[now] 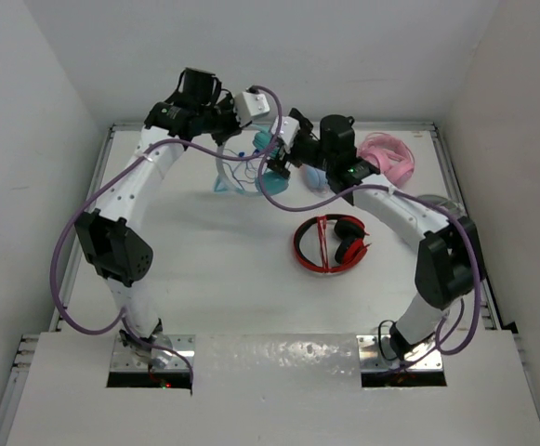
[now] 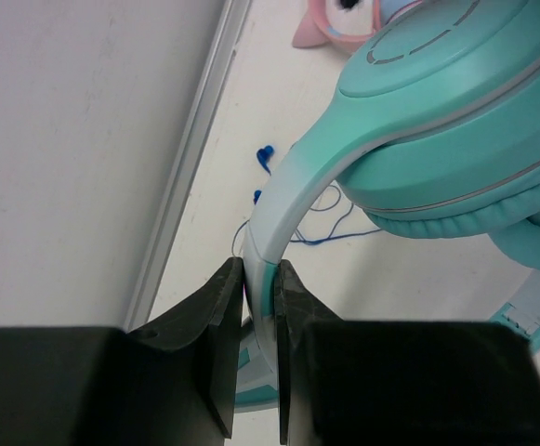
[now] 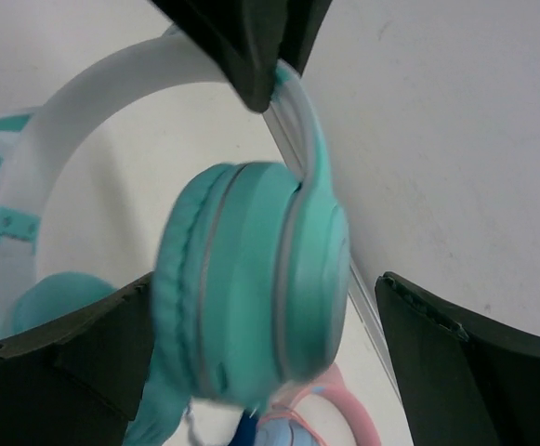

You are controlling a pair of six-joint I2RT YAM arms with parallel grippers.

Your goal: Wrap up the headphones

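Left arm: reaches to the far middle of the table [image 1: 204, 269]. The left gripper [image 2: 258, 279] is clamped on the headphones [image 2: 455, 111], with its two black fingers [image 2: 218, 334] pressed flat against either side of the pale headband, just below where the band meets an ear cup.

Task item: the headphones are held up at the far centre of the table, close to the back wall. Whether their lower part rests on the surface cannot be told. The cups are teal with padded cushions and a thin grey trim line. The band fades from teal to pale mint and carries teal-outlined cat ears. A thin blue cable [image 2: 321, 228] lies loosely looped on the table beneath.

Right arm: the right gripper [image 3: 265, 297] stands with its jaws wide apart, one finger on each side of a teal ear cup. Contact cannot be confirmed, as the cup is blurred.

Further right: red-and-black headphones [image 1: 330, 243] lie flat mid-table. Pink headphones [image 1: 386, 156] lie near the far right edge.
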